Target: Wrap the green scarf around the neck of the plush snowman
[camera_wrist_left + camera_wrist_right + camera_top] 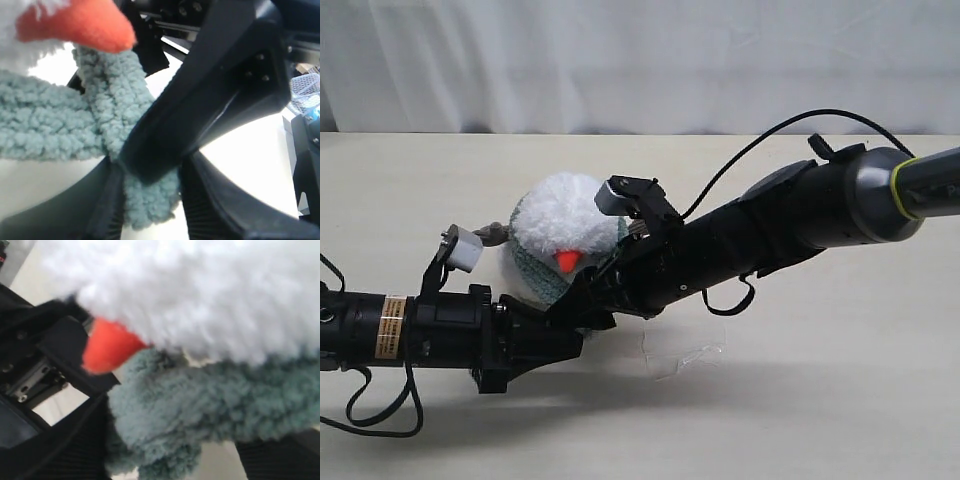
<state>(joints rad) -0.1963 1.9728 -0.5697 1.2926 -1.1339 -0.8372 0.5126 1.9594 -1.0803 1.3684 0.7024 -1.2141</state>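
Low, L hand (pixel 150 200) meets R hand (pixel 170 440).

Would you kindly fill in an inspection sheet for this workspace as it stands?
Surface: beige table, smooth.
Job's things: scarf lies under the nose of the snowman, strands crossed in front.
Clutter: clear plastic scrap near the right arm.
Tools: left tool flanks a scarf end, grip unclear; right tool open astride the scarf.
Cables: black loop by the left arm; black cable arching over the right arm.
Surroundings: white curtain behind.
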